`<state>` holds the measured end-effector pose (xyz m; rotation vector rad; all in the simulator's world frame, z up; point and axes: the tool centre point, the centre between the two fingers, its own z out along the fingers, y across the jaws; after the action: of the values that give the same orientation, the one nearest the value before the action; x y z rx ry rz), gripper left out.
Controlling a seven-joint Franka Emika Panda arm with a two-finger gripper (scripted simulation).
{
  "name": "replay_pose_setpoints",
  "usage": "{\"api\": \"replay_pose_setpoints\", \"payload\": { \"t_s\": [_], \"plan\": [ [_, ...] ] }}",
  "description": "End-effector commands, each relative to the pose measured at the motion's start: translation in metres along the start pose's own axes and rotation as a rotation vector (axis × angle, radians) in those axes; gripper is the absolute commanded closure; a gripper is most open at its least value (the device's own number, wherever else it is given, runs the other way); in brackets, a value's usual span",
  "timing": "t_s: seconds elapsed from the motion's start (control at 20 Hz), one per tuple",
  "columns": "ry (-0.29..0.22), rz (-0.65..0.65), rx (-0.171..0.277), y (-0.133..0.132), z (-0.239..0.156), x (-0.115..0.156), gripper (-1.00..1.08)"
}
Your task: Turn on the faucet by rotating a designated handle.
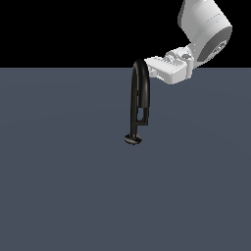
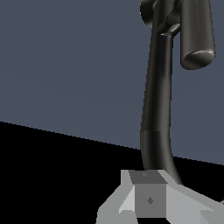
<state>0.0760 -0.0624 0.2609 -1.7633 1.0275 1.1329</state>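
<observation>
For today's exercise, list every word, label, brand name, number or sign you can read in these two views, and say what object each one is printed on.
None: neither view shows any readable text.
The faucet is plain glossy black, with no brand or marking.
The end effector and the white arm carry no lettering or numbers.
The grey floor is unmarked.
The small diamond shape on the end effector's grey block in the wrist view is a surface detail, not a character.

The faucet is glossy black all over, with pale highlights along its arch, and the handle is the same black. The arm and gripper are white with grey shading. The floor is plain slate blue-grey; the backdrop is black.
</observation>
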Motion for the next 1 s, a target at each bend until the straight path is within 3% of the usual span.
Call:
{"api": "replay_pose_setpoints", "payload": {
  "t_s": [0.0,0.55,0.95],
  "plan": [
    [-0.049,0.045,0.047,-0.001,0.0,0.02,1.08],
    [-0.227,0.218,0.225,0.004,0.01,0.099,1.08],
    [-0.276,0.265,0.274,0.008,0.017,0.12,1.08]
  ]
}}
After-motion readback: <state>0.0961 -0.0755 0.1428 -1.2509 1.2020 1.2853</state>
